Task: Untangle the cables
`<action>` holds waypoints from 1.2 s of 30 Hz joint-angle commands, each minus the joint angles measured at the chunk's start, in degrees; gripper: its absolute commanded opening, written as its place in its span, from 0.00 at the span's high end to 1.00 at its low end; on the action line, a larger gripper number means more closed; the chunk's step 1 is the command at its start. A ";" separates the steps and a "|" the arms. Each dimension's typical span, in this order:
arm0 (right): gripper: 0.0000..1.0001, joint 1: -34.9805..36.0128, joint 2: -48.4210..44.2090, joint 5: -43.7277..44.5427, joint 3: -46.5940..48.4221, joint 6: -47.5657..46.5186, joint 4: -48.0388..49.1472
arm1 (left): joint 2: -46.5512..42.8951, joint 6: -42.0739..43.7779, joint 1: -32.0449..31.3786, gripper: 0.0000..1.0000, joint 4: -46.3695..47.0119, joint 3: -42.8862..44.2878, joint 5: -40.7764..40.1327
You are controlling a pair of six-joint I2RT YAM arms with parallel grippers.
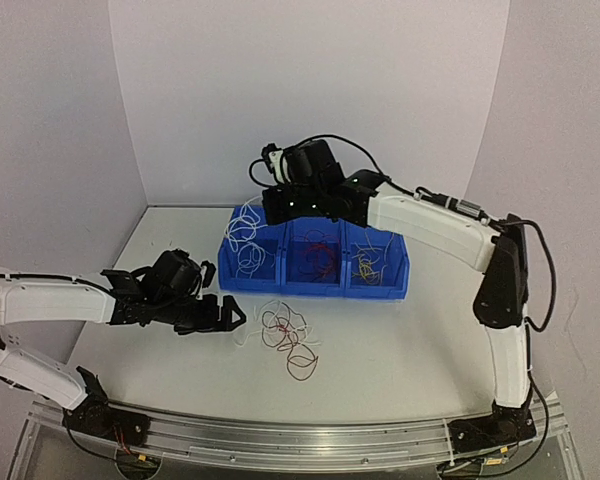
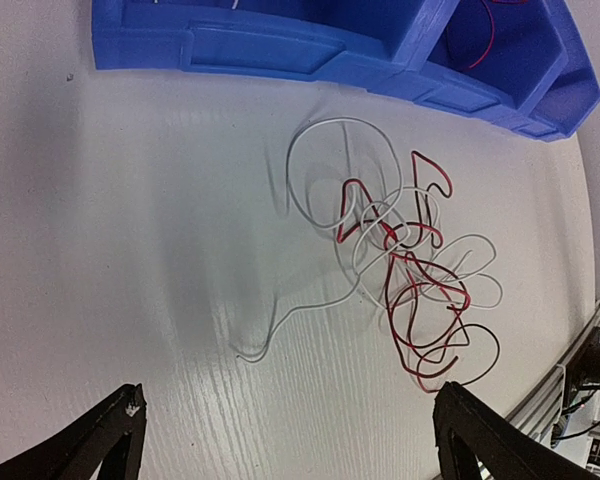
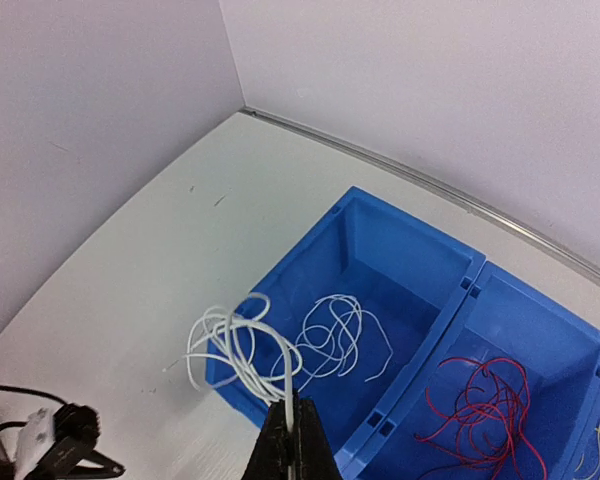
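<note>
One tangle [image 2: 410,265], strand overlaps unclear; left jaws wide; right jaws pinch white cable [image 3: 232,335]

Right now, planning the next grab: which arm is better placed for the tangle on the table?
Left. The left pincer is open beside the tangle; the right pincer is shut on a white cable above the leftmost bin.

The table [image 2: 110,250] is white with a faint wood grain and a soft sheen. The bins [image 2: 270,45] are smooth blue plastic, slightly glossy. The cables [image 2: 405,238] have a smooth, plastic-looking coating. The rail [image 1: 310,443] along the near edge is brushed metal.
</note>
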 commanded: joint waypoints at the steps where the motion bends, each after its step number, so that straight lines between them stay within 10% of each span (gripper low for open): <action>1: 1.00 -0.08 8.73 8.69 9.32 -4.92 0.16 | -1.35 -1.11 -0.01 0.01 2.74 -1.62 2.34; 4: 0.95 -0.46 11.75 9.34 11.90 -6.25 0.17 | -0.38 -0.68 -0.01 0.01 2.44 -1.86 2.81; 8: 0.38 -0.55 10.91 4.15 10.37 -8.82 -0.21 | 0.92 1.14 -0.02 0.01 2.86 -1.43 3.92; 10: 0.31 -0.54 8.00 -0.22 6.58 -8.83 -0.37 | 1.28 3.27 -0.01 0.02 3.88 -1.43 4.99; 24: 0.23 0.99 -22.55 -24.89 -39.60 -12.74 -0.28 | 11.26 13.78 -0.06 0.25 11.71 0.60 10.64; 36: 0.28 1.68 -19.01 -26.07 -46.67 -6.44 0.84 | 24.14 14.96 -1.93 0.39 12.38 8.49 12.72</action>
